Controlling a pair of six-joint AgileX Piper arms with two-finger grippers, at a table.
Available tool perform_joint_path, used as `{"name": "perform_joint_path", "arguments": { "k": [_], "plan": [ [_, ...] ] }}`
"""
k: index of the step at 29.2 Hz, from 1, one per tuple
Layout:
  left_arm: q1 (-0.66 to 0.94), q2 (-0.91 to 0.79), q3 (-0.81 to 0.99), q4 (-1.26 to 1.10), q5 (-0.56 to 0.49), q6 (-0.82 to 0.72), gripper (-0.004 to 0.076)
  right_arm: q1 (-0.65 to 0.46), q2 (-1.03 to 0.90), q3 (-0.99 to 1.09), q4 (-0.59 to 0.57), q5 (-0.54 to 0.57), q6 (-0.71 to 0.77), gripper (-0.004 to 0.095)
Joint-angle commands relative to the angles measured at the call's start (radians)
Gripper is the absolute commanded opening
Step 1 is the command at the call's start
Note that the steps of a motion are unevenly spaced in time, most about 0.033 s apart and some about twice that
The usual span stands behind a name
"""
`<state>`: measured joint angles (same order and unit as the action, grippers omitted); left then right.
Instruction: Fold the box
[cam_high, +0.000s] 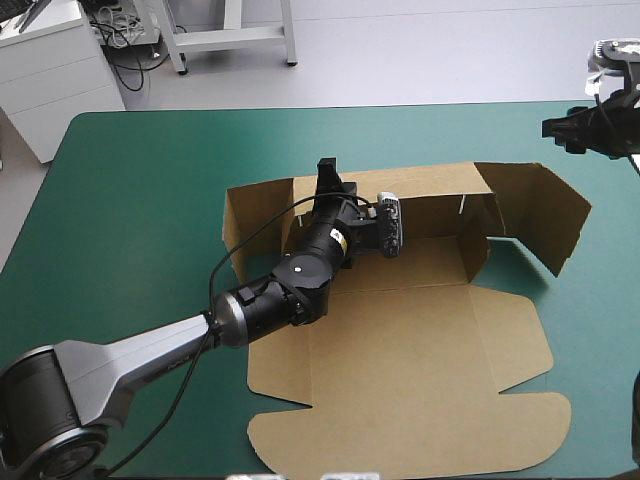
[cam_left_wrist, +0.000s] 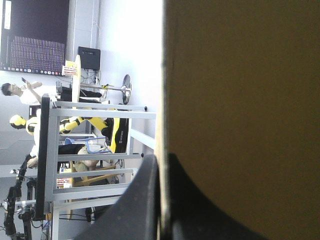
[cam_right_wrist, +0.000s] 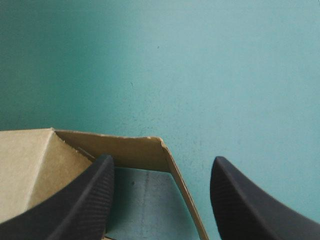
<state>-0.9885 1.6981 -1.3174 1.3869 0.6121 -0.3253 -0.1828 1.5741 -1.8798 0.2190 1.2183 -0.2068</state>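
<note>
High view — box lies mid-table on the cover, most of the sheet flat, its rounded near flap close to the table's near edge. The far wall stands raised; a side flap stands at the far right, angled outward. The left arm comes in from the near left corner and reaches low across the sheet's left part. The left gripper is at the top edge of the far wall, toward its left end. The right gripper hangs over the table's far right corner, beyond the side flap and apart from it. There is wide bare cover left of the box and a band of it between the far wall and the far edge.

Left wrist view — the scene is turned a quarter. The left gripper is pinched on a board edge, the sheet running between the two black fingers. Brown board fills everything to one side of it.

Right wrist view — the right gripper looks down at the cover, fingers spread well apart and holding nothing. A corner of the box lies below one finger, and its thin edge slants through the gap between them. Bare cover lies ahead.
</note>
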Motion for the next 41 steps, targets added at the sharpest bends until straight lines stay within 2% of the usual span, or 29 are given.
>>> {"name": "perform_joint_path", "arguments": {
  "k": [1, 5, 13, 23, 30, 34, 41],
  "plan": [
    [-0.016, -0.039, -0.028, 0.044, -0.012, -0.026, -0.0032, -0.006, 0.041, -0.063, 0.025, -0.046, -0.006, 0.0528],
    [-0.036, -0.038, -0.026, 0.063, -0.013, -0.026, -0.0032, -0.006, 0.108, -0.080, 0.030, -0.046, -0.006, 0.0527],
    [-0.054, -0.038, 0.033, 0.168, 0.004, -0.127, -0.0032, -0.006, 0.222, -0.102, 0.041, -0.055, -0.011, 0.0528],
    [-0.054, -0.038, 0.034, 0.175, 0.000, -0.154, -0.0032, -0.004, 0.284, -0.082, 0.037, 0.021, -0.022, 0.0526],
    [-0.054, -0.038, 0.034, 0.175, 0.004, -0.154, -0.0032, -0.004, 0.212, 0.096, 0.050, 0.013, -0.057, 0.0526],
    [-0.054, -0.038, 0.034, 0.177, 0.004, -0.154, -0.0032, -0.004, 0.136, 0.201, 0.064, -0.035, -0.088, 0.0525],
    [-0.054, -0.038, 0.034, 0.177, 0.004, -0.157, -0.0032, -0.004, -0.005, 0.462, 0.171, -0.146, -0.212, 0.0506]
  ]
}}
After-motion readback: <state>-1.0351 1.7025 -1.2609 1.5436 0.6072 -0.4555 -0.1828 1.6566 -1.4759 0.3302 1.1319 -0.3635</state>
